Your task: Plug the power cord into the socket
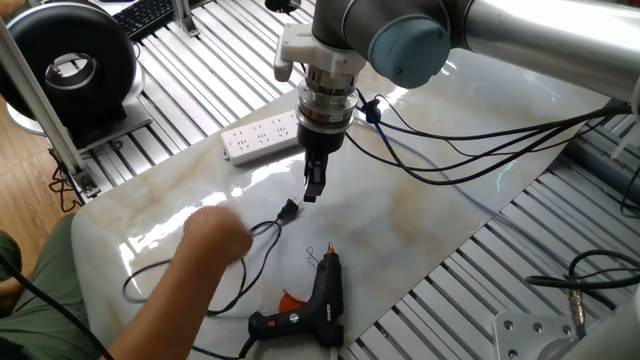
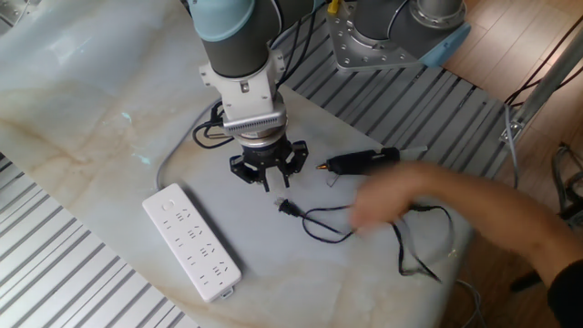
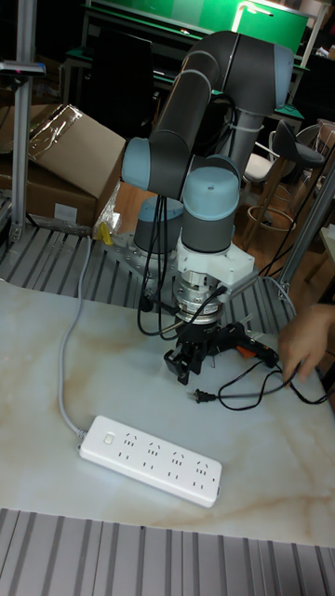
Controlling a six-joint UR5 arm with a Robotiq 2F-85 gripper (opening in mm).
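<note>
strip (image 3: 149, 458) nearest, flat on the marble. plug (image 3: 199, 396) lying loose past it at 1 o'clock, cord (image 3: 249, 385) trailing toward 3, hand (image 3: 302, 342) on it. gripper (image 3: 188, 367) just above plug, empty, jaws slightly apart.
</note>
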